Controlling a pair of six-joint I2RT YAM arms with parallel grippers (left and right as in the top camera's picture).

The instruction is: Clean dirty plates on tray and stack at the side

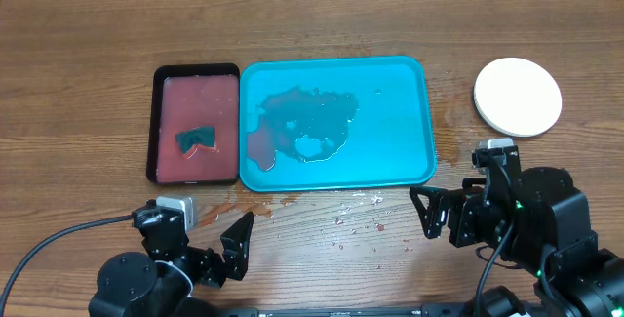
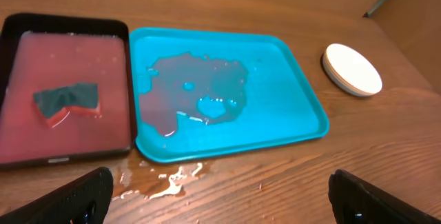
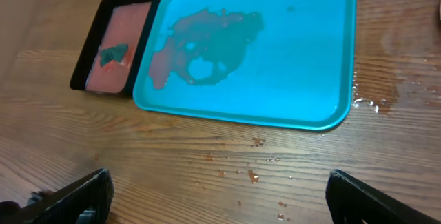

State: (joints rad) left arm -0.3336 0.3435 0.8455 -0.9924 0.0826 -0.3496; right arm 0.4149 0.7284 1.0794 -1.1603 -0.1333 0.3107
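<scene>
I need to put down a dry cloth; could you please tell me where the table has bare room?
Free: wood beyond the black tray and turquoise tray, and left of the black one. Tight: the gap beside the plate stack. Splashes wet the near wood.

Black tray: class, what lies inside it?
The black tray holds reddish liquid with a dark green sponge lying in it. The liquid hides the tray's floor and the sponge's underside.

Plate stack (image 1: 518,96): only white top shows; count beneath not resolvable. Sponge (image 1: 196,138) partly sunk in red liquid (image 1: 195,98). Left wrist: black tray (image 2: 41,160) clipped at left edge, fingers (image 2: 89,195) clipped at bottom. Overhead: both arms (image 1: 546,239) run off bottom edge.
</scene>
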